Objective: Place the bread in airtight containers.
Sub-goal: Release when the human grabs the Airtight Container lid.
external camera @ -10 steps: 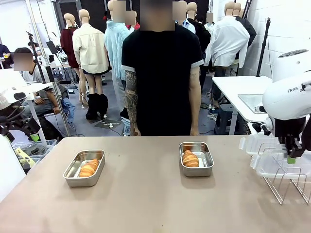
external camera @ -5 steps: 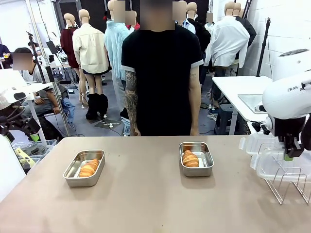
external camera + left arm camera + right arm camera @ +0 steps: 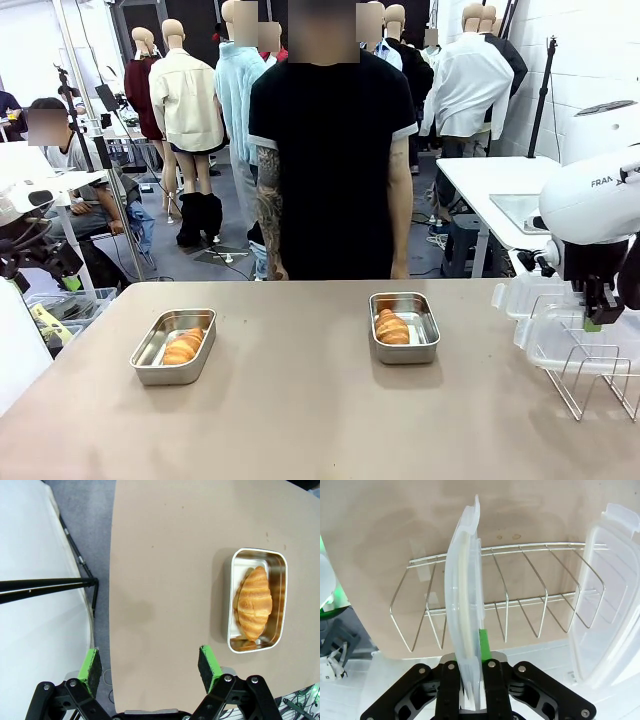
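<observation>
Two open steel containers sit on the table, the left container (image 3: 173,346) and the right container (image 3: 404,327), each with a golden croissant inside, one at left (image 3: 184,346) and one at right (image 3: 391,326). From the left wrist view, the left container (image 3: 258,600) and its croissant (image 3: 254,602) lie ahead to the right of my open left gripper (image 3: 150,663). My right gripper (image 3: 597,322) is shut on a clear plastic lid (image 3: 465,605), held edge-on in the wire rack (image 3: 495,597). A second lid (image 3: 610,580) leans in the rack.
A person in a black shirt (image 3: 333,150) stands at the far side of the table, arms down. The wire rack (image 3: 590,375) stands at the table's right edge. The left table edge (image 3: 112,605) drops to the floor beside a black tripod leg (image 3: 50,584).
My right gripper has closed on the lid, which is still in the rack. The containers, croissants and the person have not moved.
</observation>
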`<action>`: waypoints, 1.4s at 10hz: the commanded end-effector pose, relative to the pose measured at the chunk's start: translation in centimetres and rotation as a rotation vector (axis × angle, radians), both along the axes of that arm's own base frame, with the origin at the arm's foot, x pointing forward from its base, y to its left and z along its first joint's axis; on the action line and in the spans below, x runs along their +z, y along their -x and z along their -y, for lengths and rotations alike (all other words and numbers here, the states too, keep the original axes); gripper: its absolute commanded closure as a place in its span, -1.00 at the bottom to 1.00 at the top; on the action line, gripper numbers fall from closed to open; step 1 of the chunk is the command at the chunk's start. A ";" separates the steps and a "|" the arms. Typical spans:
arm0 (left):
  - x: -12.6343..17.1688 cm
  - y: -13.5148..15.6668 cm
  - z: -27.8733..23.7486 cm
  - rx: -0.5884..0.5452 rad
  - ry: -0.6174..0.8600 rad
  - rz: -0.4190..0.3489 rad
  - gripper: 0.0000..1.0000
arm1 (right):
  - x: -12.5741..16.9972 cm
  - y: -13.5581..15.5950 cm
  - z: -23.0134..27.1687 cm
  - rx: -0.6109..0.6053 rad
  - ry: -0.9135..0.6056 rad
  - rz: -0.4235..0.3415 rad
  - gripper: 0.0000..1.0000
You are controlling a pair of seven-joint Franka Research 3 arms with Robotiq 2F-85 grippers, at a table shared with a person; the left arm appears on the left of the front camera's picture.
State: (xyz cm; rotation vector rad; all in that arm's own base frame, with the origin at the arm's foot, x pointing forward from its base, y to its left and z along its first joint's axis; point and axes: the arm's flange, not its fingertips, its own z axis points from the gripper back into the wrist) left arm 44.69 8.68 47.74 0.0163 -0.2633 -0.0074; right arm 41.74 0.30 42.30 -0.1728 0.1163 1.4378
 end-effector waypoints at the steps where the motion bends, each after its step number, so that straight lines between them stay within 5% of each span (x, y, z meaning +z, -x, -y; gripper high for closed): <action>1: 0.0 0.3 -0.1 -0.015 0.001 -0.004 -1.00 | 1.7 0.6 -0.9 -0.041 -0.008 -0.024 1.00; 6: 0.0 0.3 -0.1 -0.015 0.001 -0.004 -1.00 | 15.1 7.1 -7.2 -0.193 -0.019 0.136 1.00; 8: 0.0 0.3 -0.1 -0.015 0.001 -0.004 -1.00 | 19.3 7.8 -9.8 -0.196 0.021 0.294 1.00; 12: 0.0 0.3 -0.1 -0.015 0.001 -0.004 -1.00 | 24.5 1.1 -15.2 -0.045 0.085 0.585 1.00; 14: 0.0 0.3 -0.1 -0.015 0.001 -0.004 -1.00 | 25.7 -3.9 -16.5 0.076 0.046 0.594 1.00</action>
